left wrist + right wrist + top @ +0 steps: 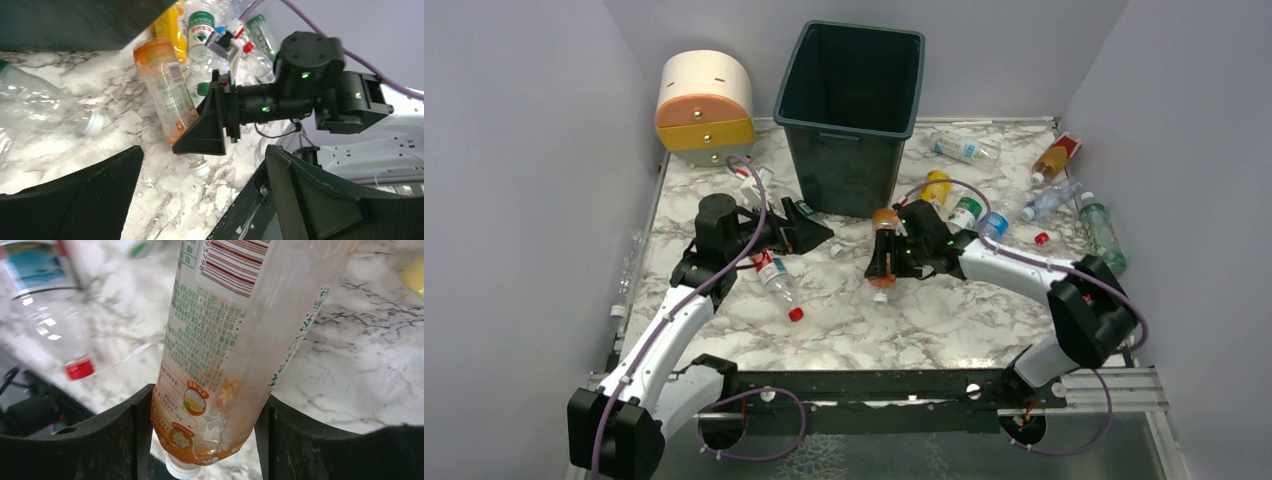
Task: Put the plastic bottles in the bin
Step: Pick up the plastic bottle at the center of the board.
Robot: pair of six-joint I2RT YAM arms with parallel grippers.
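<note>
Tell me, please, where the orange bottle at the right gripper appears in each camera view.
Top external: the orange bottle is mid-table, in front of the bin.
Left wrist: the orange bottle slants through the upper middle.
Right wrist: the orange bottle fills the centre.
Shared landmark: the right gripper, its fingers either side of it.

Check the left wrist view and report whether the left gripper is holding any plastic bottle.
No: the left gripper has its black fingers spread wide apart, with nothing gripped between them.
</note>
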